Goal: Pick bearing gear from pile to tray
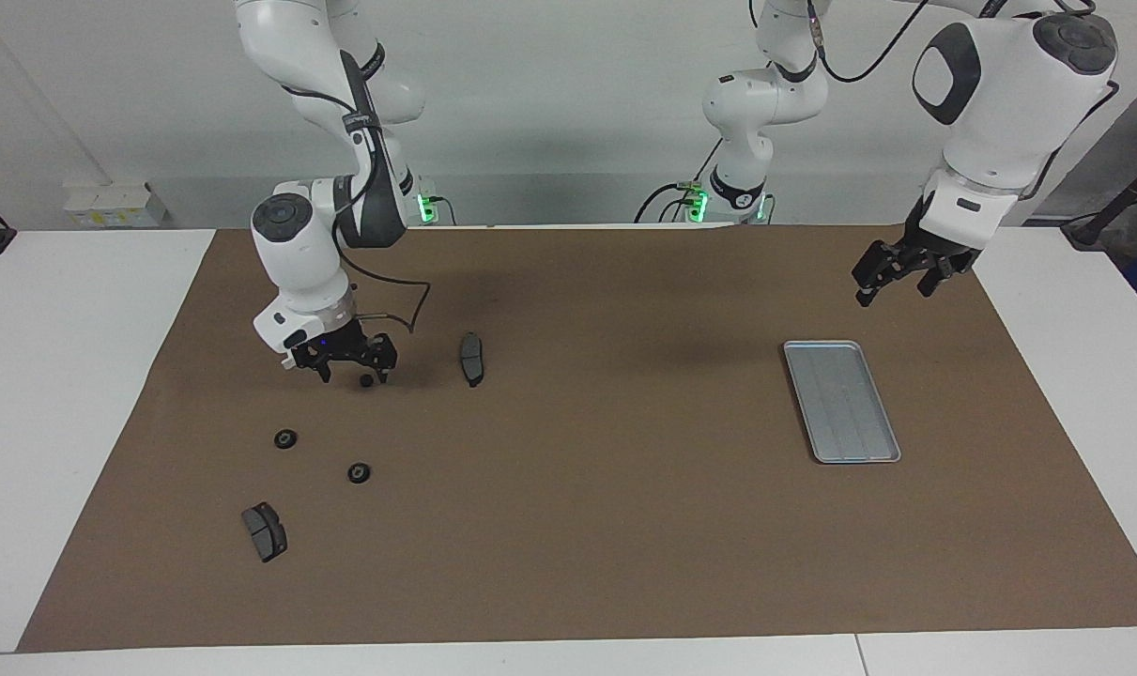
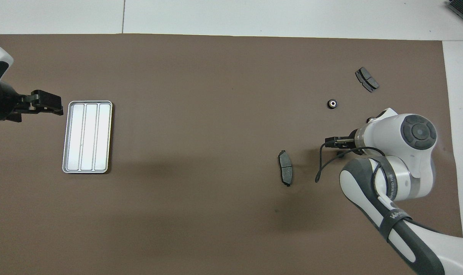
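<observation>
The pile lies on the brown mat at the right arm's end. It holds three small black bearing gears [image 1: 367, 380] [image 1: 285, 438] [image 1: 359, 472] and two dark brake pads [image 1: 472, 358] [image 1: 264, 530]. My right gripper [image 1: 352, 374] is open and low over the mat. The gear nearest the robots sits by its fingertip; I cannot tell whether they touch. From overhead the right arm partly covers that gear and another, and one gear [image 2: 332, 103] shows whole. The silver tray [image 1: 840, 399] lies bare at the left arm's end. My left gripper [image 1: 892, 291] hangs open, holding nothing, over the mat beside the tray.
In the overhead view the tray [image 2: 86, 136] is beside the left gripper [image 2: 57, 107], and the right gripper [image 2: 332, 143] pokes out from under its arm. A black cable loops off the right wrist over the mat. White table borders the mat.
</observation>
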